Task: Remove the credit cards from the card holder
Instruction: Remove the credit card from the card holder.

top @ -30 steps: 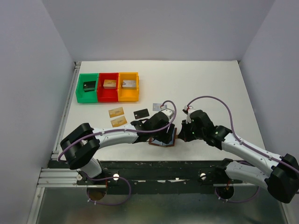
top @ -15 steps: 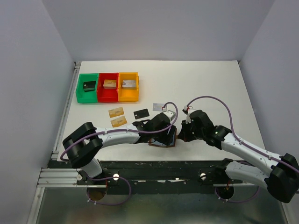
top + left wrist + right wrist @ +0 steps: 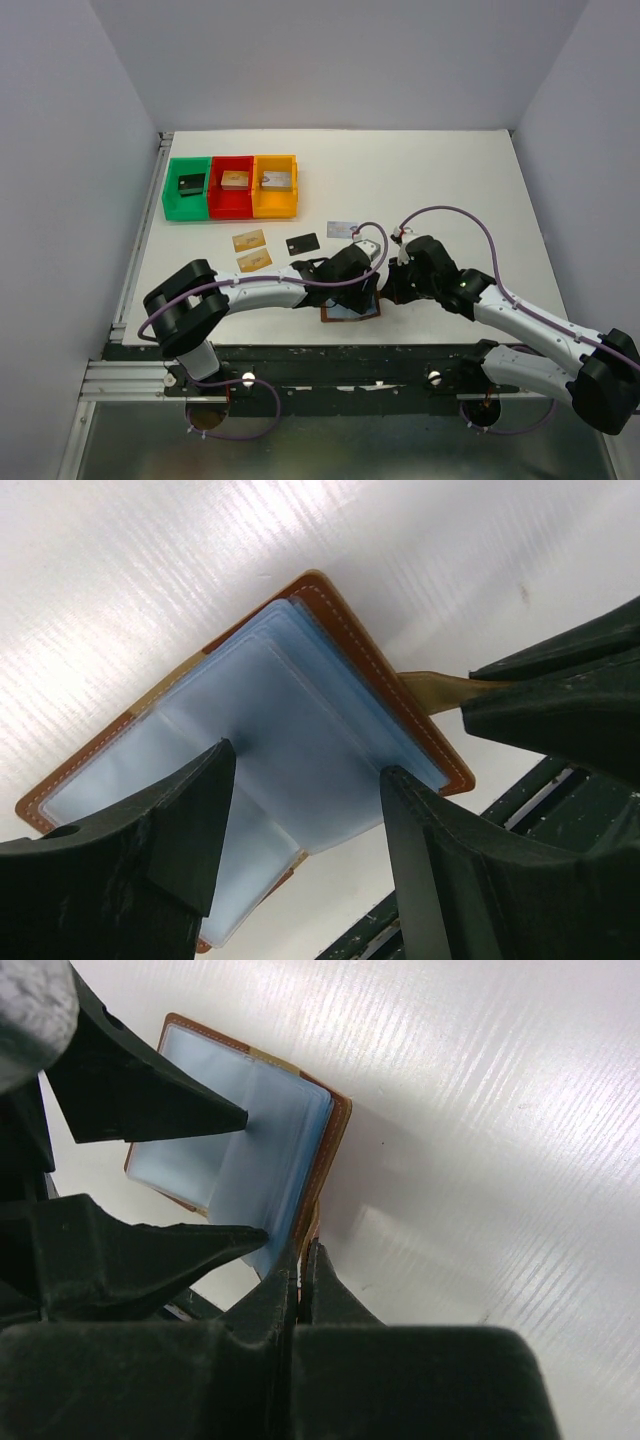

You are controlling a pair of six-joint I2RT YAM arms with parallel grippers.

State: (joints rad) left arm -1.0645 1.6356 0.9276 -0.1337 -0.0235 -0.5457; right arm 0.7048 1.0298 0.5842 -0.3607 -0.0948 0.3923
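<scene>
The brown leather card holder [image 3: 348, 312] lies open near the table's front edge, its pale blue pockets [image 3: 300, 710] facing up. My left gripper [image 3: 310, 765] is open just above it, both fingers over its blue inside; it also shows in the top view [image 3: 366, 290]. My right gripper [image 3: 303, 1252] is shut on the card holder's brown edge by the tan snap tab [image 3: 438, 688]. Two tan-gold credit cards [image 3: 249, 241] [image 3: 254, 261], a dark card [image 3: 301, 243] and a pale card [image 3: 343, 227] lie on the table behind the card holder.
Green [image 3: 186, 187], red [image 3: 232, 185] and orange [image 3: 275, 184] bins stand at the back left, each with a card inside. The table's front edge and a dark rail [image 3: 330, 360] run just below the card holder.
My left gripper has come down slightly over the card holder. The card holder has opened flatter, its blue inside now showing from above. The right gripper has stayed put.
</scene>
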